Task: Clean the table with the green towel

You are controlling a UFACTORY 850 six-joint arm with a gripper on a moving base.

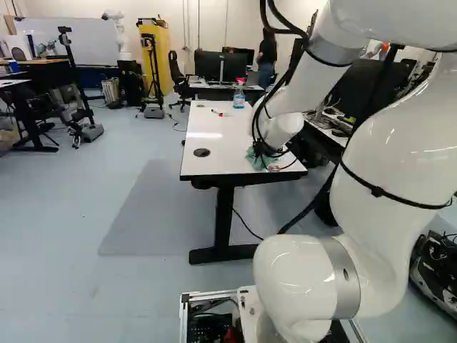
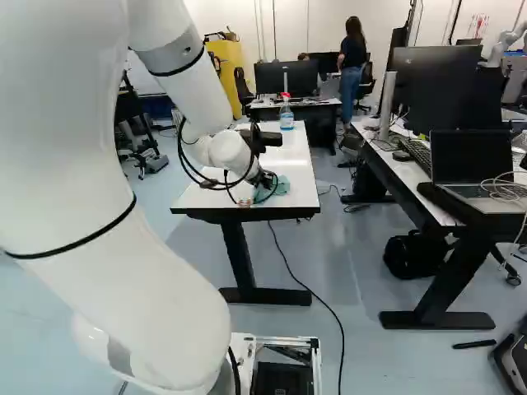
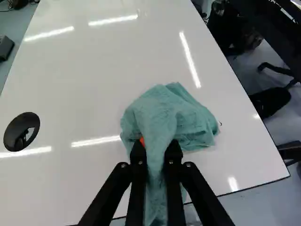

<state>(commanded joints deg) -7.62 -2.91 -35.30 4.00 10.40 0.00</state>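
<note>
In the right base view my gripper is low over the near end of the white table. The green towel lies bunched there by its fingers. Seen from the wrist, the gripper is shut on the towel, a fold of it pinched between both fingers and trailing back between them. The rest of the cloth spreads on the tabletop ahead of the fingertips. A red-and-white marker lies farther along the table, and a spray bottle with a red top stands near the far end.
A round black cable port is set in the tabletop beside the towel. Right of the table in the right base view stands a desk with monitors and a laptop. A black cable runs over the floor. Another robot stands far back.
</note>
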